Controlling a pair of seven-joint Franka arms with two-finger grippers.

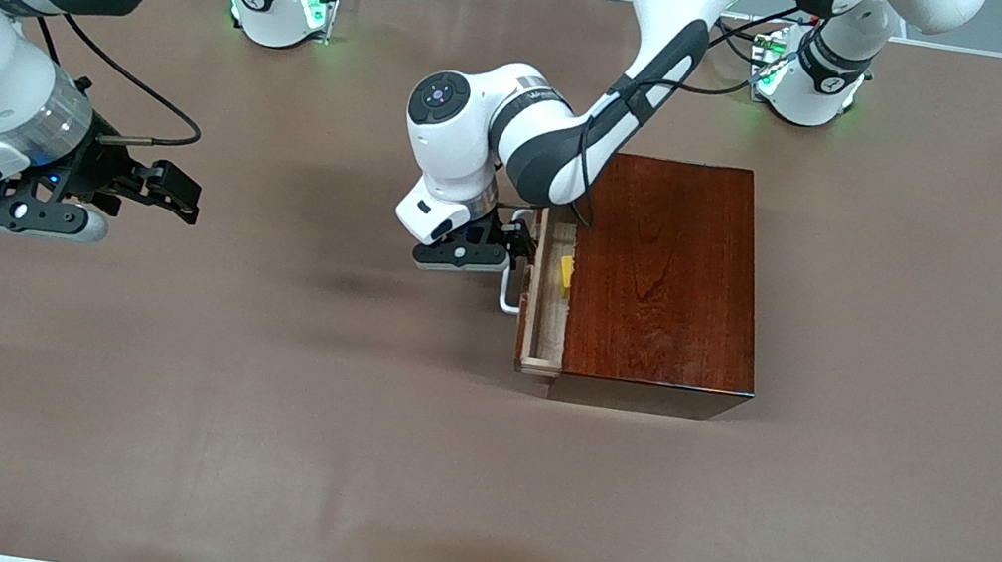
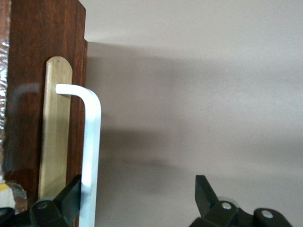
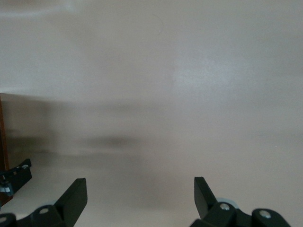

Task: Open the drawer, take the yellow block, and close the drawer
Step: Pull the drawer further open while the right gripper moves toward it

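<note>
The drawer [image 1: 544,323] of the dark wooden box [image 1: 674,268] stands pulled out a little way, toward the right arm's end of the table. The yellow block [image 1: 567,271] lies in the pale tray, partly under the box top. The white loop handle [image 1: 509,299] sticks out from the drawer front. My left gripper [image 1: 510,252] is open at the handle. In the left wrist view the handle [image 2: 91,151] runs just inside one finger [image 2: 71,191] of the left gripper [image 2: 137,184], with the drawer front [image 2: 28,94] beside it. My right gripper [image 1: 172,197] is open and empty over bare table, and waits.
The brown table mat [image 1: 470,477] spreads all round the box. In the right wrist view my right gripper [image 3: 139,184] hangs over bare mat, with the left gripper [image 3: 14,177] small at the frame's edge.
</note>
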